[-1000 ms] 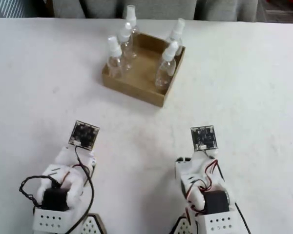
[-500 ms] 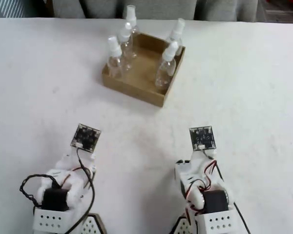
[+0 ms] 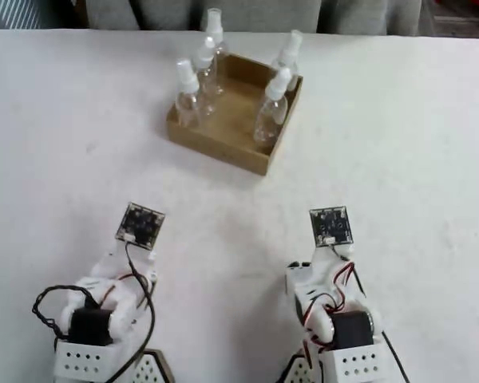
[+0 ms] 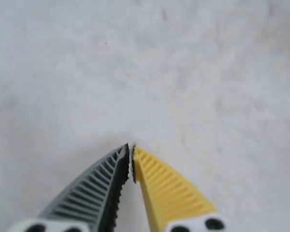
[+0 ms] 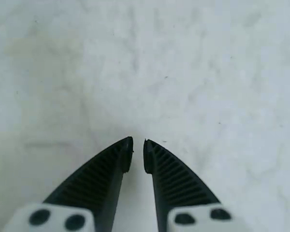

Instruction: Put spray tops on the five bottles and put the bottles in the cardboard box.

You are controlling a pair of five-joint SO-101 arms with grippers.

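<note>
The left fingers [image 4: 126, 155] are pressed together and the right fingers [image 5: 128, 154] all but closed, both empty over bare worktop [image 3: 399, 144]. Well ahead of them, roughly between the two, the cardboard box [image 3: 215, 148] holds the bottles [image 3: 188, 100] upright with spray tops on, seemingly all five.

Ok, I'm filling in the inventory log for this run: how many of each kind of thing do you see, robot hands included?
Spray bottles: 5
Cardboard box: 1
Hands (left hand, right hand): 2
Total: 8
</note>
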